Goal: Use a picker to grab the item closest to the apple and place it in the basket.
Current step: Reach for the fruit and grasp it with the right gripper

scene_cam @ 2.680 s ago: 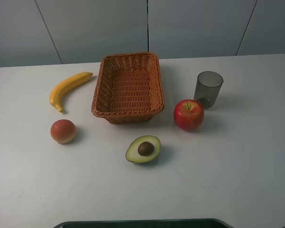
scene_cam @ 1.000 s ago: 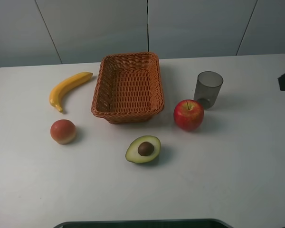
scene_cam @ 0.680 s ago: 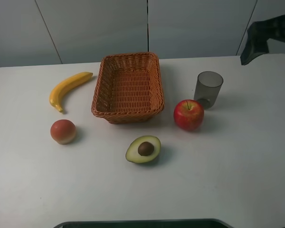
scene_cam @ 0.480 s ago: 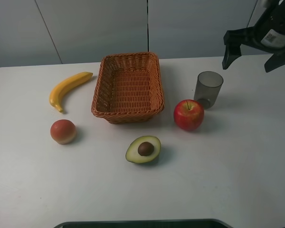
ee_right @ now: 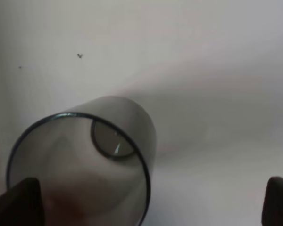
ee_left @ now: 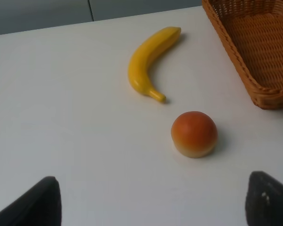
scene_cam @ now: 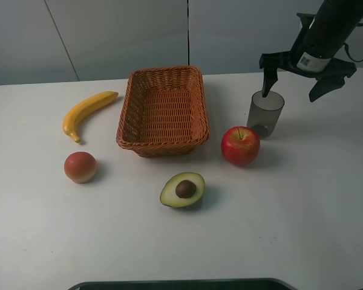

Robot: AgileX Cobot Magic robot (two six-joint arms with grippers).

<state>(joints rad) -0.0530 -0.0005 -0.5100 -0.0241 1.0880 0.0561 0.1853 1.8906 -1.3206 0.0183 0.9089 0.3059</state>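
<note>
Inward from the upper right corner, the right gripper (scene_cam: 289,93) has travelled left and down over the last half second and now hangs above the cup (scene_cam: 265,113). Its jaws are spread wide and nothing is held. One fingertip (scene_cam: 265,90) sits over the cup's rim, while the other stands well to the right of the cup. Unmoved, the cup stands upright on the table (scene_cam: 302,211), just behind and to the right of the apple (scene_cam: 240,146); whether the two touch cannot be told. Left of the apple lies the basket (scene_cam: 164,145), with the avocado half (scene_cam: 182,190) in front of it and the banana (scene_cam: 88,113) and peach (scene_cam: 80,167) further left. Seen only in its wrist view, the left gripper (ee_left: 155,209) is wide open and empty, above the table near the peach.
</note>
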